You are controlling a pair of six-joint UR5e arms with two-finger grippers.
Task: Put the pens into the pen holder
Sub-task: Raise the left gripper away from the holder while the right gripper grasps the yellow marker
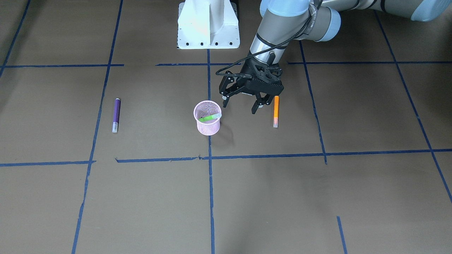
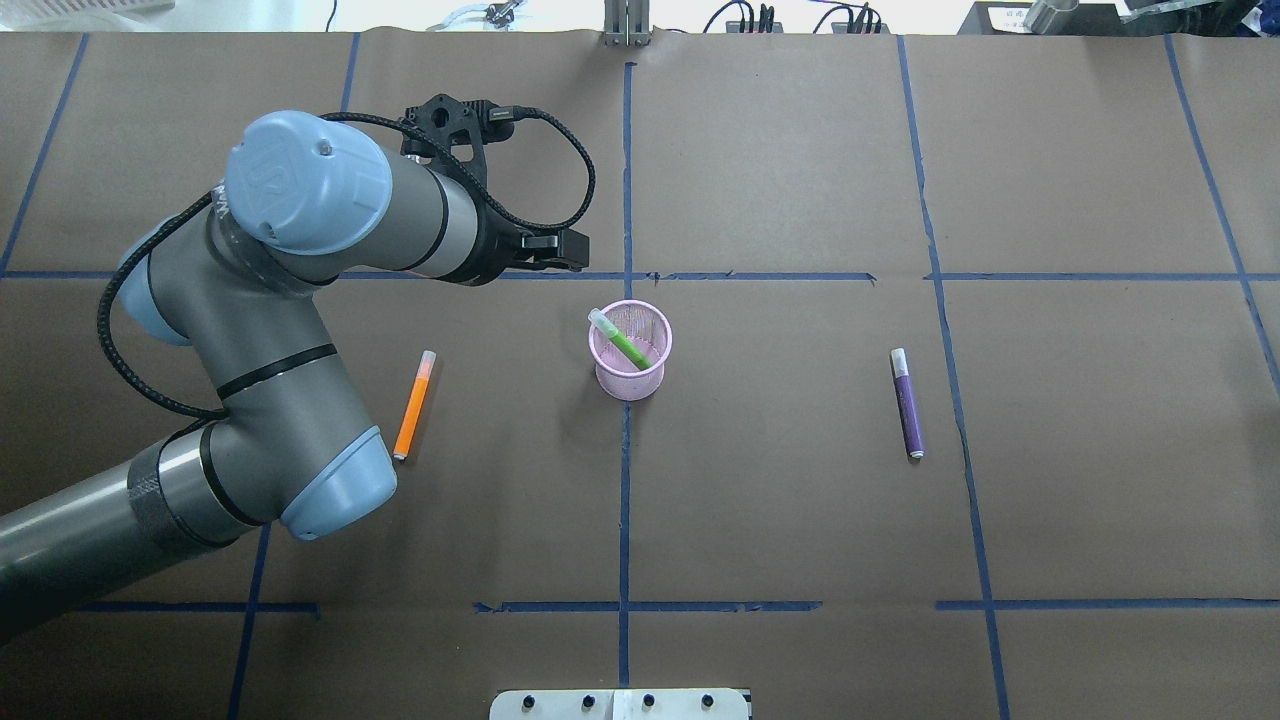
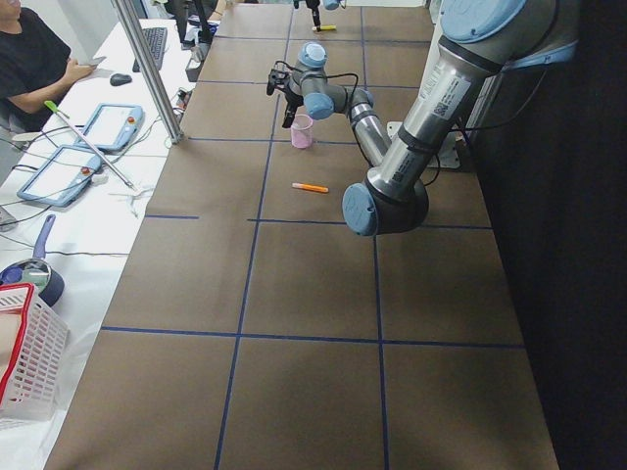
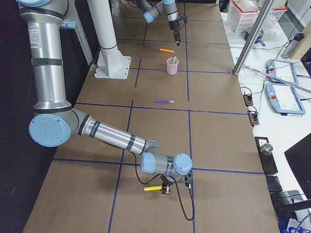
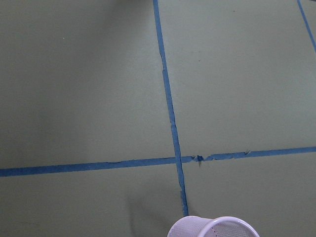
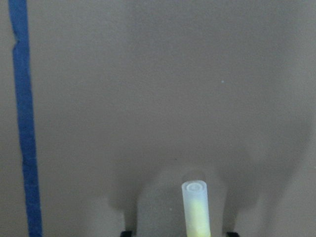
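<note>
Orange pen (image 1: 275,111) lies flat on the desk (image 1: 317,197) near the left gripper (image 1: 240,107), which hovers wide open and empty. Seen from overhead, the pen holder (image 2: 630,385), green pen (image 2: 625,343) leaning inside, sits at four o'clock of that gripper; purple pen (image 2: 907,403) lies at the holder's three o'clock. Right gripper (image 4: 165,187), well apart, has a yellow pen (image 4: 152,188) at it; whether it grips, I cannot tell.
</note>
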